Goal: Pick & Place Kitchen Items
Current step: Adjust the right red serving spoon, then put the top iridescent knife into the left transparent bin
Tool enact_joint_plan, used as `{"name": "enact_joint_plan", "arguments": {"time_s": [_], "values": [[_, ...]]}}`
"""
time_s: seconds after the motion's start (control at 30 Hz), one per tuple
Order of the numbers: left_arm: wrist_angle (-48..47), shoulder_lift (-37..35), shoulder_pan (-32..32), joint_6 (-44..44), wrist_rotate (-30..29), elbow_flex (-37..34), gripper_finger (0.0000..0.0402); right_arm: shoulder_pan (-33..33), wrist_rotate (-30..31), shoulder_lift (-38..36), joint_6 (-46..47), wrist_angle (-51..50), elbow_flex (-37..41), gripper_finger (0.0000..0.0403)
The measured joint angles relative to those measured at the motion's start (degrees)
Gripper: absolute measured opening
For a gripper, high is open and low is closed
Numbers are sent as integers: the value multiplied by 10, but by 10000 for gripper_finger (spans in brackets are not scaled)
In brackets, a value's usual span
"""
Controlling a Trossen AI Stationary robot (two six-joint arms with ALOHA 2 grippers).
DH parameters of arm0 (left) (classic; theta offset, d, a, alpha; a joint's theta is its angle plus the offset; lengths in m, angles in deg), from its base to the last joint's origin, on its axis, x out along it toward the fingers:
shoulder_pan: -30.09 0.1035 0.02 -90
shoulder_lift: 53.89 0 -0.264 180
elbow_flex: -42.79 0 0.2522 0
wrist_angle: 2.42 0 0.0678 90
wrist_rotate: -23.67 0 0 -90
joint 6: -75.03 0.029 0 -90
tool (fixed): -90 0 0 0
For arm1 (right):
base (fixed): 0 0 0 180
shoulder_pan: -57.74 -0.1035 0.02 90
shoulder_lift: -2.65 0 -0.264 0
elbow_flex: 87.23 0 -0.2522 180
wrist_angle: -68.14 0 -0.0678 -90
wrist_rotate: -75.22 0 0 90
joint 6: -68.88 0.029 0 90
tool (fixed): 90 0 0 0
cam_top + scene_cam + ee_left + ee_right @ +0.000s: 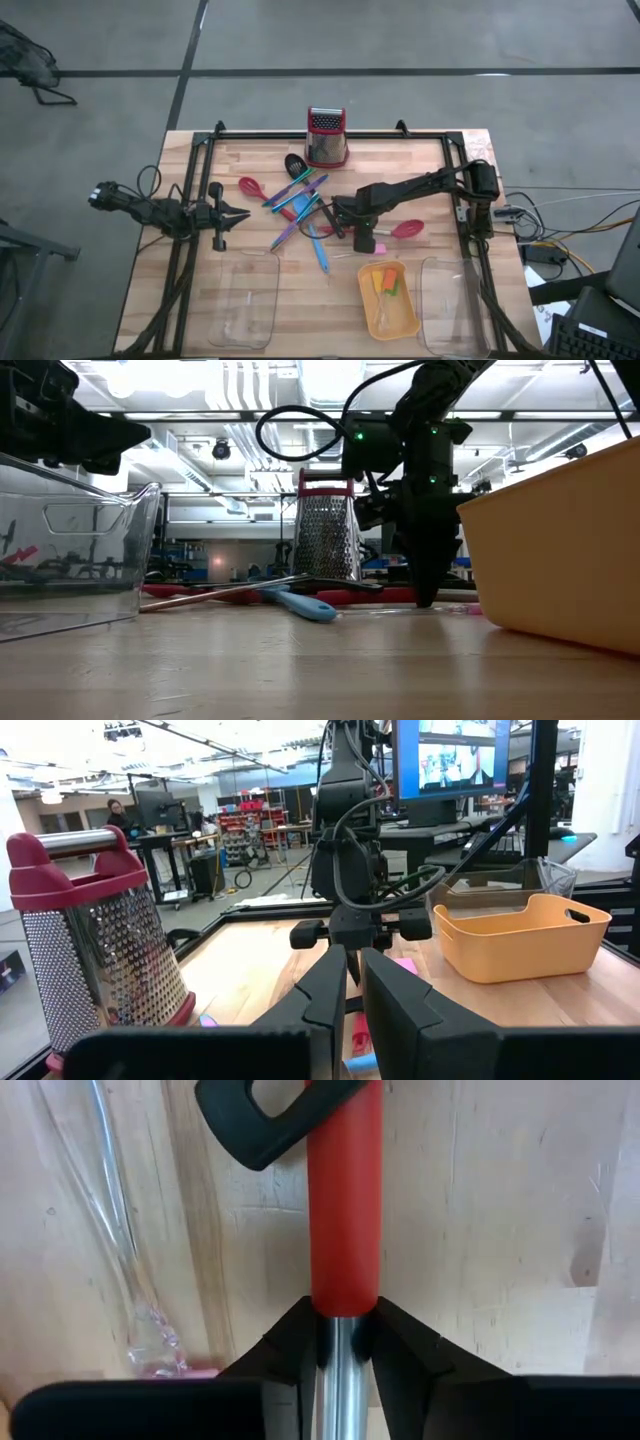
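Step in hand, by the look of it: taking hold of the red-handled utensil out of the heap lying flat on the surface just in front of the box grater.

Right jaws down at the surface in that heap, drawn in to a narrow gap around the utensil's bare metal shaft, right where the red sleeve ends. Fingers seemingly touching the shaft on both sides, so likely a grip already made, though a thin one on smooth round metal.

To do it well:
- Squeeze firmly before lifting; expect a polished shaft to slip or roll.
- Lift straight up and slowly. Watch the black looped handle lying across the red sleeve on the side farther from the jaws; expect it to be dragged or flipped if the lift is hurried.
- Expect the long utensil to droop at one end, since the grip probably sits away from its balance point; keep it low and level.
- Mind the grater during the lift; clear it before swinging away.
- Carry toward the orange tray, well in front of the grater, and lower fully before letting go.

Left jaws parked well off to the grater's left-arm side, drawn almost together, holding nothing.
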Motion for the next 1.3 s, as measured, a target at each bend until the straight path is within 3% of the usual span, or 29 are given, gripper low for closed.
{"name": "enact_joint_plan", "arguments": {"time_s": [0.27, 0.53, 0.77, 1.03, 1.3], "values": [[0, 0, 0, 0, 0, 0, 42, 2, 9, -3, -8, -44, 0, 91], [0, 0, 0, 0, 0, 0, 42, 2, 9, -4, -9, -61, 0, 70], [0, 0, 0, 0, 0, 0, 42, 1, 6, -4, -10, -59, 0, 96], [0, 0, 0, 0, 0, 0, 42, 0, 5, -7, -10, -70, 0, 88], [0, 0, 0, 0, 0, 0, 42, 0, 9, -32, -9, -76, -2, 150]]}}
